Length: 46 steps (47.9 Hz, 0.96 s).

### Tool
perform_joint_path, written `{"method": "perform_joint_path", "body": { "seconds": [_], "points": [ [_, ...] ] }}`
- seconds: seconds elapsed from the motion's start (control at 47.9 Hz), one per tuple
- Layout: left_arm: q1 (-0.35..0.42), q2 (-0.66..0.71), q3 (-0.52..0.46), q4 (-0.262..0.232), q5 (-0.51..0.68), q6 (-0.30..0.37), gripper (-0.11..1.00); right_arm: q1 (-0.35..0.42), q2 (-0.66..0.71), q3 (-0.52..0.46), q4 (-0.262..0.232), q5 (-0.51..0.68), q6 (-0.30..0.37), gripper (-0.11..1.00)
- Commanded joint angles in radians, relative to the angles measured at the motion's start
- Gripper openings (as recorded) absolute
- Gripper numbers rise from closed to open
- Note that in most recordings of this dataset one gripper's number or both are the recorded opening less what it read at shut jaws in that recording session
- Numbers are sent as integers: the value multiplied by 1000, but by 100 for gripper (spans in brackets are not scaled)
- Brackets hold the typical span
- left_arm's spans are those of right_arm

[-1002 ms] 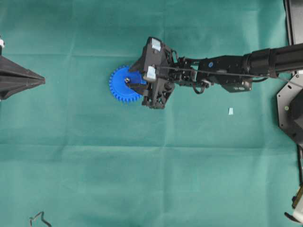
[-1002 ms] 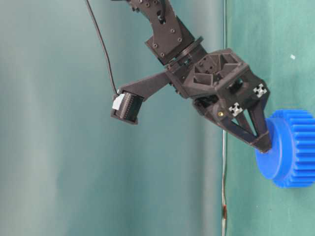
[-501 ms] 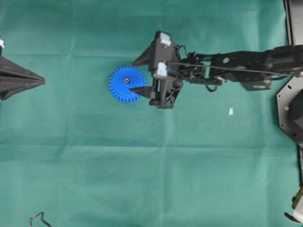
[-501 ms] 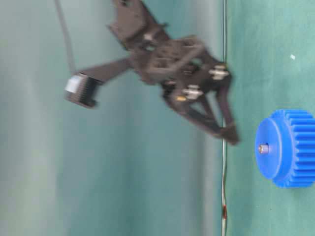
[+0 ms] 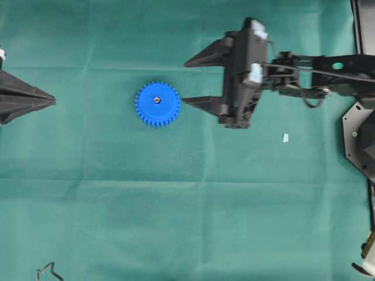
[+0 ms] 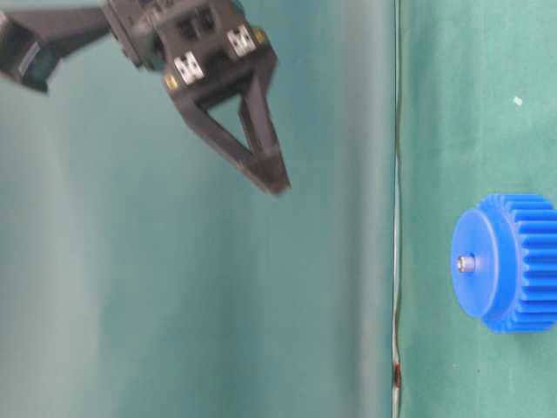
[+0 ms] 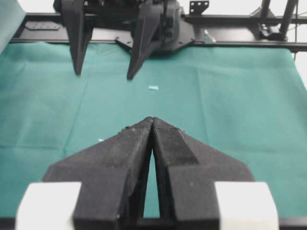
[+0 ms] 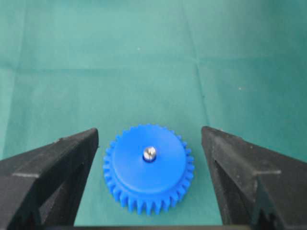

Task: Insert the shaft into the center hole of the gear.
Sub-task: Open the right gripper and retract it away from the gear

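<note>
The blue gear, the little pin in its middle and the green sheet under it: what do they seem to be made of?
The gear looks like matte moulded plastic: an even bright blue with crisp teeth and no glint. The shaft in the center hole appears to be polished metal, silvery-grey with a bright highlight on its rounded tip. The table cover seems to be soft cloth, perhaps felt: dull green with faint fold creases.

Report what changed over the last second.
The right gripper, jaws open, pulled back off the gear toward the right of the overhead view and rose clear, uncovering the shaft seated in the center hole. Gear, left gripper and white scrap stayed put.
</note>
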Motion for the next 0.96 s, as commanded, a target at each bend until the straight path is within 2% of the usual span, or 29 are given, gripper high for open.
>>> {"method": "perform_joint_path", "body": {
  "seconds": [0.0, 0.355, 0.543, 0.94],
  "points": [
    [-3, 5, -26, 3, -6, -2, 0, 0, -69, 23, -2, -29, -2, 90],
    [-2, -2, -26, 3, -6, -2, 0, 2, -296, 196, -5, -74, -2, 90],
    [-2, -3, -25, 3, -6, -2, 0, 0, -365, 259, -2, -75, 2, 90],
    [-2, -3, -25, 3, -3, -3, 0, 0, -377, 272, 0, -84, 3, 90]
  ]
}}
